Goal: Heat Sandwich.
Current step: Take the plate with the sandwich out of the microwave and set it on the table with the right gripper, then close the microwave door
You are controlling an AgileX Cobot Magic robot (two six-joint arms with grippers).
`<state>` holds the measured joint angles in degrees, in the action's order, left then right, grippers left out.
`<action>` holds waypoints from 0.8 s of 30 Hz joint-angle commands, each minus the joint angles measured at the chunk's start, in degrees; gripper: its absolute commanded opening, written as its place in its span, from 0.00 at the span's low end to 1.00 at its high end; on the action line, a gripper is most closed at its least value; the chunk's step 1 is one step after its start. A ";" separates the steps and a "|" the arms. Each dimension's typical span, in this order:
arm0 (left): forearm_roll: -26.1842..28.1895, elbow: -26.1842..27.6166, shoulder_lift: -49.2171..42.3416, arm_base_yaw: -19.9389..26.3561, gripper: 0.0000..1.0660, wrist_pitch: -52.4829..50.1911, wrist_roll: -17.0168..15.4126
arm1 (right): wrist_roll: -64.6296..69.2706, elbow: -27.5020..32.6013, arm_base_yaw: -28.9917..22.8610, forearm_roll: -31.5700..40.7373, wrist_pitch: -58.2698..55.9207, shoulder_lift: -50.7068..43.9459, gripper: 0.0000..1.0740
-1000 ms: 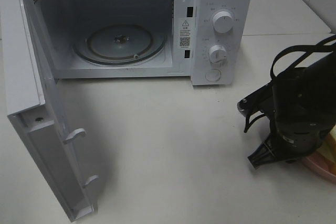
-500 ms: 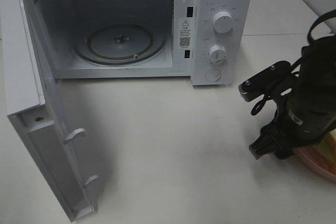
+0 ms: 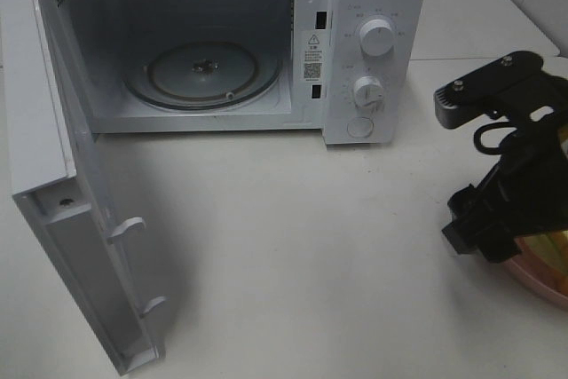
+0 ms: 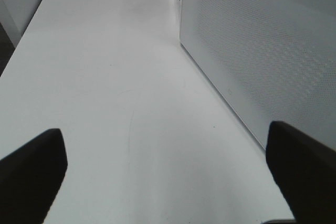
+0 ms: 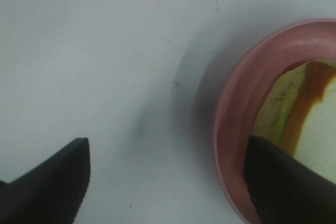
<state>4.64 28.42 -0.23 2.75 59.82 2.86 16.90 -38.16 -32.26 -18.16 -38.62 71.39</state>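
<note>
White microwave [image 3: 355, 51] sits upper middle of the exterior high frame on a white surface [image 3: 293, 264]. Its door [image 3: 62, 219] is swung open toward the left edge, running down to lower left. Inside, a glass turntable [image 3: 202, 73] lies flat in the cavity, nothing on it. Two knobs [image 3: 377, 37] on the panel at right, a round button below them.

Right tool [image 3: 484, 232] is at the right edge of the exterior high frame, mid height, black, over the near rim of a pink plate [image 3: 541, 281] that is cut off at the lower right corner. In the right wrist view the right tool [image 5: 168, 182] has its jaws spread wide, holding nothing: one fingertip [image 5: 50, 182] over bare surface, the other over the plate's rim [image 5: 226, 129]. The sandwich [image 5: 304, 114] lies on the plate, at the right edge of that view: white bread, orange-brown crust, pale yellow-green filling showing. Only a yellowish sliver of it [image 3: 555, 259] shows in the exterior high view, behind the arm.

Left tool [image 4: 168, 182] is seen only in the left wrist view, jaws wide, nothing between them, above bare surface. The microwave's perforated door fills the upper right of that view.
</note>
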 commanded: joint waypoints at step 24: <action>0.46 -0.11 -1.38 -0.34 0.92 -0.46 0.00 | -10.08 -0.34 0.23 11.75 -24.24 -35.18 0.71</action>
<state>4.64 28.42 -0.23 2.75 59.82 2.86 7.68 -38.16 -32.26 -7.28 -61.13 37.99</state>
